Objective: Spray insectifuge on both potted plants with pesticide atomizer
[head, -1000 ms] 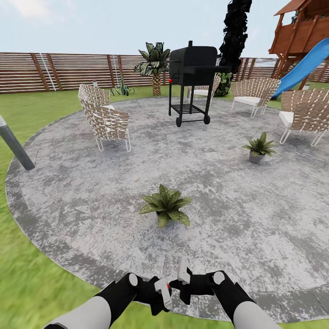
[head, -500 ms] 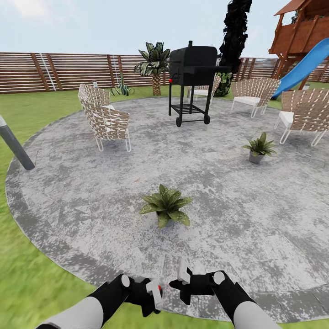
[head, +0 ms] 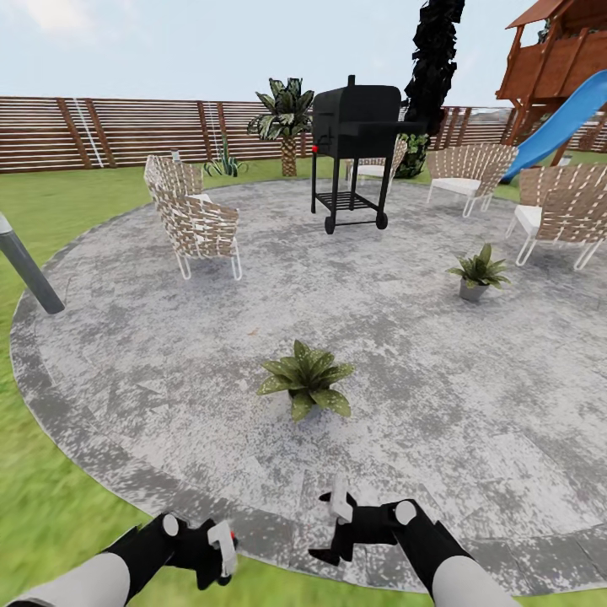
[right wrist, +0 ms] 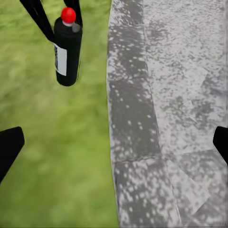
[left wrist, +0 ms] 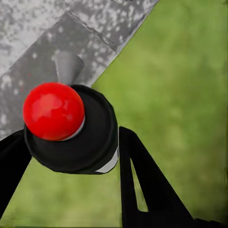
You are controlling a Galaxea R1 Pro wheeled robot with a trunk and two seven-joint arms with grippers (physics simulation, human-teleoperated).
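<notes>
The pesticide atomizer [head: 222,541] is a dark bottle with a white label and a red cap. My left gripper [head: 216,553] is shut on it low at the near left, over the grass by the patio rim. The left wrist view looks down on the red cap [left wrist: 53,110], with a finger [left wrist: 142,185] on each side. In the right wrist view the atomizer [right wrist: 67,51] hangs over the lawn. My right gripper [head: 331,533] is open and holds nothing. On the patio, the broad speckled potted plant [head: 306,378] sits just ahead. The narrower one in a grey pot [head: 478,274] is farther right.
A black grill [head: 354,126] stands at the patio's [head: 169,362] far side, with wicker chairs at the left [head: 192,221] and right [head: 556,211]. A grey pole [head: 25,270] leans at the left edge. A slatted fence [head: 126,131], a palm [head: 287,118] and a blue slide [head: 556,126] lie beyond.
My left arm has swung left and lower with the atomizer, away from the right gripper. The right gripper has stayed almost in place. The camera has not moved.
</notes>
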